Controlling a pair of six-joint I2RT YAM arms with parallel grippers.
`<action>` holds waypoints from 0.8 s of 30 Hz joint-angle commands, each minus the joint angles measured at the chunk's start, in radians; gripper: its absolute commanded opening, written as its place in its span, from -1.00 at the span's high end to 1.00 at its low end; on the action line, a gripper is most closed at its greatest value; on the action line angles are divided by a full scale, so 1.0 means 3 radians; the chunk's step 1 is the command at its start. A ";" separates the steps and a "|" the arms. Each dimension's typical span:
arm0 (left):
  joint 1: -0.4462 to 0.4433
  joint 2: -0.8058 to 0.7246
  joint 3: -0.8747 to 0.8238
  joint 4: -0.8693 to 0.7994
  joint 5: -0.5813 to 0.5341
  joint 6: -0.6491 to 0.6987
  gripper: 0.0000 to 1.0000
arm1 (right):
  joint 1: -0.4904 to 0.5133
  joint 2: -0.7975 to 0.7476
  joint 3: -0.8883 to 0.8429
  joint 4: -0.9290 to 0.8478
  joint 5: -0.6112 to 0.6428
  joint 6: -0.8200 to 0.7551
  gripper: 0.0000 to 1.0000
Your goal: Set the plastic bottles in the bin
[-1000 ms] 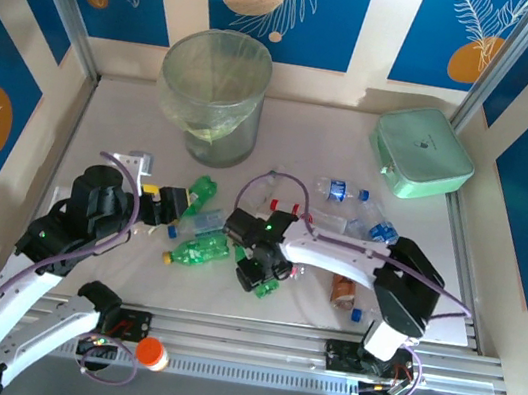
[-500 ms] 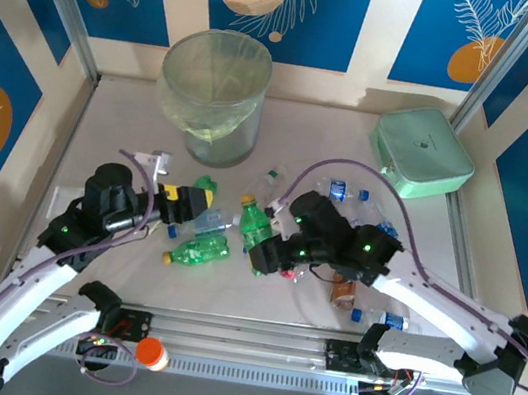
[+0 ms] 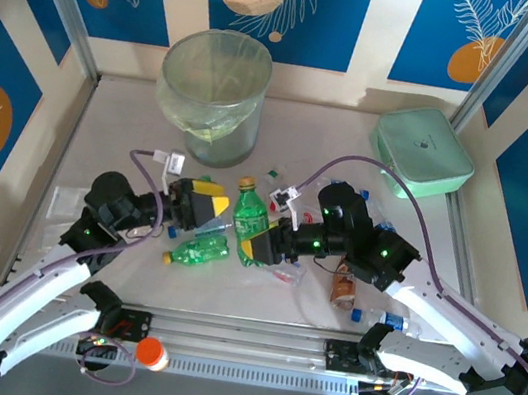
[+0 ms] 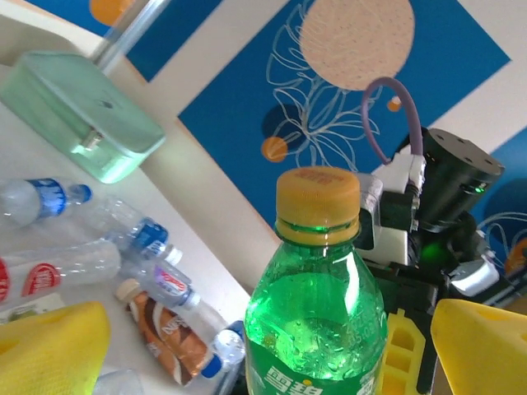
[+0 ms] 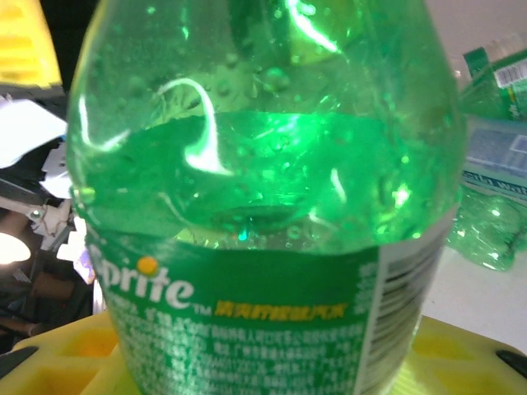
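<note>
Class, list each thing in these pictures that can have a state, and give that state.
Sprite bottle, upright, capped, held near its base.
right gripper, shut on the Sprite bottle.
left gripper, open wide, facing the Sprite bottle.
bin, upright, top open.
second green bottle, lying on its side.
mint-green case, closed.

A green yellow-capped bottle [image 3: 250, 224] is upright near the bag-lined bin [image 3: 212, 98]; other bottles [image 3: 196, 250] lie scattered nearby.

White arm links [image 3: 447, 314], black joints [image 3: 107, 197], purple cables [image 3: 371, 163], yellow fingers [image 4: 49, 346]
</note>
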 commanded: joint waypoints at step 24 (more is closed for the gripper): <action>-0.0752 0.0471 -0.0049 0.0992 -0.0003 0.0113 -0.32 | 0.0011 -0.0010 -0.0172 0.0499 -0.0342 0.0183 -0.06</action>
